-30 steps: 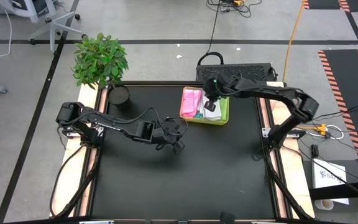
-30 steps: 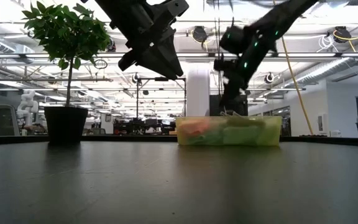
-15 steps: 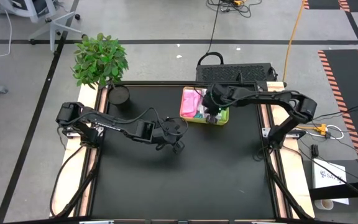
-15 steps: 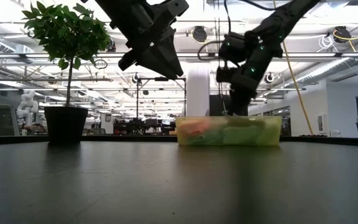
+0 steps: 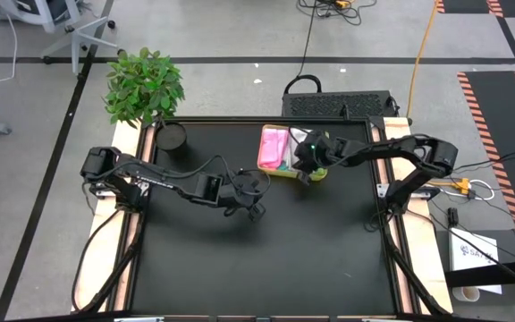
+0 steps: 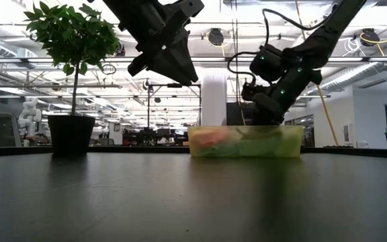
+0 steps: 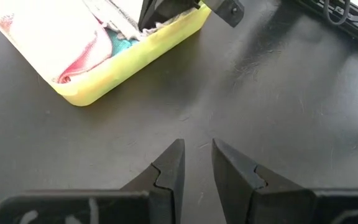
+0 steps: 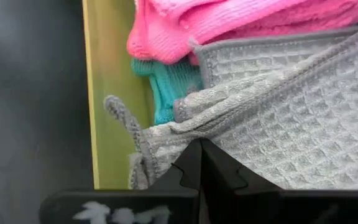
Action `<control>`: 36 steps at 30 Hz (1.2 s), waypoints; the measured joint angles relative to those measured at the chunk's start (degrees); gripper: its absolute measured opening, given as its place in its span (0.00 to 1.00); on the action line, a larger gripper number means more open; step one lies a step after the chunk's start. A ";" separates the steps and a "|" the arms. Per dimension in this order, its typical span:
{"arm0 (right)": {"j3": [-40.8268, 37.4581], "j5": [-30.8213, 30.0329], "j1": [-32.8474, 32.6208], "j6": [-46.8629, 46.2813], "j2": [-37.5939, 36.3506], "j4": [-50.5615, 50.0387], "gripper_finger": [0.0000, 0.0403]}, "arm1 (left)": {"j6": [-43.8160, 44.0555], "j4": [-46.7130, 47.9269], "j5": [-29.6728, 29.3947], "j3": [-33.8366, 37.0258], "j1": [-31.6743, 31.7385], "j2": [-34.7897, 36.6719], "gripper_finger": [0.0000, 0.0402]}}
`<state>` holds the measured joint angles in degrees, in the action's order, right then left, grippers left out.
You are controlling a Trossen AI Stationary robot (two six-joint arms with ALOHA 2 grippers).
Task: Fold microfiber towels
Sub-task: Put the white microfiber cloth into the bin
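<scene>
A yellow-green tray (image 5: 280,173) at the table's far middle holds the towels: a pink one (image 5: 275,148), a teal one (image 8: 169,87) and a white waffle-weave one (image 8: 291,106). A corner of the white towel (image 8: 120,115) lies against the inside of the tray's wall (image 8: 114,68). My right gripper (image 5: 308,172) reaches down into the tray at its near wall and is shut on the white towel. My left gripper (image 7: 197,155) hangs above the bare table left of the tray, slightly open, with nothing between its fingers. My right gripper has its closed fingertips (image 8: 191,158) on a gathered fold of the white towel (image 8: 188,134), close to the corner that lies against the wall. The fingers slant down into the tray. Wrinkles run toward the tips. The towel lies in the tray on the other towels.
A plant (image 5: 143,85) in a black pot (image 5: 172,137) stands at the far left corner. A black box (image 5: 342,103) sits behind the far edge. Bare black table (image 5: 266,259) stretches from the tray to the near edge.
My right gripper has sunk from above the tray's middle into the tray, moved toward its near wall and tipped, with its fingers shut throughout.
</scene>
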<state>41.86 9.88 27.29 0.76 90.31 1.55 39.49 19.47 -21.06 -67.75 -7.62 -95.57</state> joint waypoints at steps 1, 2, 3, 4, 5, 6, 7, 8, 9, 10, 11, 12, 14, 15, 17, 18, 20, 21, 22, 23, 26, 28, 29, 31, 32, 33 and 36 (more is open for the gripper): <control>-0.15 -0.04 0.00 -0.76 -0.25 0.58 0.00 | -0.01 0.01 0.00 0.00 0.00 0.00 0.20; -0.15 -0.28 -0.02 -1.42 -0.64 0.96 0.00 | -0.04 0.01 -0.01 0.00 0.00 0.00 0.20; -0.07 -0.40 -0.04 -1.78 -1.14 1.22 0.00 | -0.19 0.01 -0.02 0.00 0.00 0.00 0.20; 0.30 -0.14 -0.20 -2.01 -1.83 1.05 0.00 | -0.20 0.01 0.00 0.00 0.00 0.00 0.20; 0.87 0.68 -0.34 -2.22 -2.74 1.03 0.00 | -0.20 0.01 -0.02 0.00 0.00 0.00 0.20; 1.46 1.39 -0.58 -2.49 -3.79 1.07 0.00 | -0.22 0.01 -0.02 0.00 0.02 0.00 0.20; 1.94 2.34 -0.79 -2.51 -4.83 0.66 0.00 | -0.34 0.01 -0.02 0.00 0.02 0.00 0.20; 2.15 2.46 -1.08 -2.38 -5.65 -0.05 0.00 | -0.42 0.01 -0.02 0.00 0.02 0.00 0.20; 2.14 2.43 -1.36 -1.69 -6.27 -1.13 0.00 | -0.42 0.01 -0.02 0.00 0.02 0.00 0.20; 2.01 2.39 -1.56 -1.00 -6.73 -2.23 0.00 | -0.42 0.01 -0.02 0.00 0.02 0.00 0.20; 1.96 2.35 -1.60 -0.26 -7.02 -2.67 0.00 | -0.42 0.01 -0.02 0.00 0.02 0.00 0.20; 1.95 2.35 -1.55 0.11 -7.25 -2.34 0.00 | -0.42 0.01 -0.02 0.00 0.02 0.00 0.20; 2.02 2.20 -0.99 0.19 -7.44 -1.20 0.00 | -0.44 0.01 -0.02 0.00 0.02 0.00 0.20; 2.02 2.18 -0.68 0.14 -7.23 -0.86 0.00 | -0.44 0.01 -0.02 0.00 0.02 0.00 0.20; 2.02 2.22 -0.30 -0.07 -6.33 0.13 0.00 | -0.46 0.01 -0.02 0.00 0.02 0.00 0.20; 2.02 2.25 -0.24 -0.05 -5.99 0.46 0.00 | -0.50 0.00 -0.02 0.00 0.02 0.00 0.20; 2.02 2.47 -0.26 -0.02 -5.05 2.24 0.00 | -0.55 0.02 -0.02 0.00 0.02 0.00 0.20; 2.04 2.78 -0.24 -0.06 -4.39 2.91 0.00 | -0.58 0.06 -0.02 0.00 0.02 0.00 0.20; 2.04 3.84 -0.27 -0.12 -3.64 3.71 0.00 | -0.77 0.11 -0.02 0.00 0.02 0.00 0.20; 2.03 4.66 -0.28 -0.49 -2.84 5.07 0.00 | -1.02 0.12 -0.03 0.00 0.03 0.00 0.20; 2.06 5.39 -0.75 -2.19 -0.98 8.46 0.00 | -1.69 0.21 -0.04 0.00 0.04 0.00 0.20; 2.08 5.37 -1.10 -2.24 0.11 8.96 0.00 | -1.71 0.26 -0.04 0.00 0.10 0.00 0.20; 2.08 5.40 -1.18 -2.25 0.66 9.12 0.00 | -1.70 0.26 -0.04 0.00 0.09 0.00 0.20; 2.08 5.48 -1.23 -2.80 1.68 10.05 0.00 | -1.67 0.23 -0.04 0.00 0.09 0.00 0.20; 2.09 5.61 -1.33 -3.57 2.13 10.75 0.00 | -1.67 0.23 -0.04 0.00 0.09 0.00 0.20; 2.13 6.20 -1.40 -4.11 2.52 10.87 0.00 | -1.69 0.23 -0.04 0.00 0.09 0.00 0.20; 2.13 7.83 -2.26 -4.62 3.35 10.57 0.00 | -1.71 0.26 -0.16 0.00 0.21 0.00 0.20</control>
<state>43.99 17.71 25.03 -3.86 93.66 12.12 37.78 19.73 -21.22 -67.75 -7.41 -95.57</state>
